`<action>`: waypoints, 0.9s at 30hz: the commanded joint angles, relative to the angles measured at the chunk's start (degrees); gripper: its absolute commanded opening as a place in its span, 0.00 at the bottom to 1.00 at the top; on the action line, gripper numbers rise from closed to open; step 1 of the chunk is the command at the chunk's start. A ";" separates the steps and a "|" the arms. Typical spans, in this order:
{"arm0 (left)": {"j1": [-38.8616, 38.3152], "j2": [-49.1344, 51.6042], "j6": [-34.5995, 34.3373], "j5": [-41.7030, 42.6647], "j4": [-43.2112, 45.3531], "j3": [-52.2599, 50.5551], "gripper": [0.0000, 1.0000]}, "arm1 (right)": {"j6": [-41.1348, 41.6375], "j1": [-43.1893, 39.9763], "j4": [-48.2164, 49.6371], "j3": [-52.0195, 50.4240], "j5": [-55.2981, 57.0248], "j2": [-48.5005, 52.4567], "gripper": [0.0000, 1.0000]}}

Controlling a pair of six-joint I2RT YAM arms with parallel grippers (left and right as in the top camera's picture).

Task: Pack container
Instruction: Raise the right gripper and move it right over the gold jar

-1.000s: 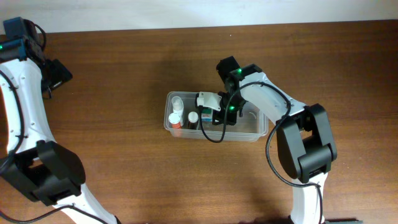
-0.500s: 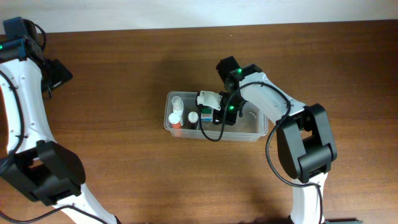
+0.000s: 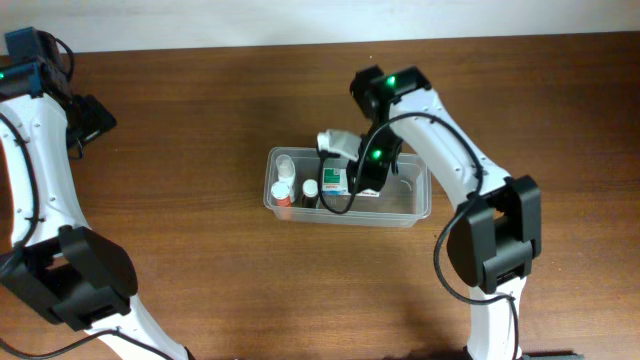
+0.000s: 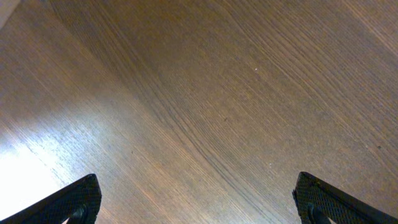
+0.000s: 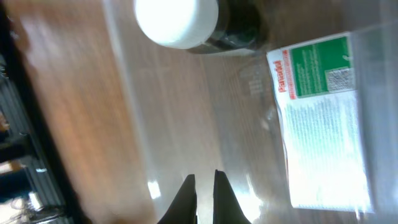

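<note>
The clear plastic container (image 3: 412, 205) stands mid-table. In it are small white-capped bottles (image 3: 283, 187) at its left end and a green-and-white carton (image 3: 335, 182) beside them. My right gripper (image 3: 353, 188) is raised above the container, over the carton. In the right wrist view its fingers (image 5: 203, 193) are close together with nothing between them, above the clear container floor (image 5: 249, 106). That view also shows a dark bottle with a white cap (image 5: 177, 22) and the carton (image 5: 323, 124). My left gripper (image 4: 199, 205) is open and empty over bare wood at the far left (image 3: 95, 118).
The wooden table (image 3: 200, 270) surrounds the container. Its back edge meets a white wall (image 3: 250, 20). The left arm's base (image 3: 75, 280) and the right arm's base (image 3: 530, 358) stand near the front.
My right arm has swung back toward the far side and its wrist has shifted, uncovering more of the carton. The carton and bottles stay in the container. The left arm has not moved.
</note>
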 commanded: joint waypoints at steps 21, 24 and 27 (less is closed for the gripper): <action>0.09 0.37 0.07 -0.26 -0.02 0.74 0.99 | 28.41 -32.02 -11.82 15.54 -1.07 -0.15 0.98; 0.09 0.37 0.07 -0.26 -0.02 0.74 0.99 | 30.73 -35.74 -11.82 15.15 -0.04 -0.37 0.98; 0.09 0.37 0.07 -0.26 -0.02 0.74 0.99 | 32.85 -38.29 -11.82 14.16 4.26 -0.68 0.98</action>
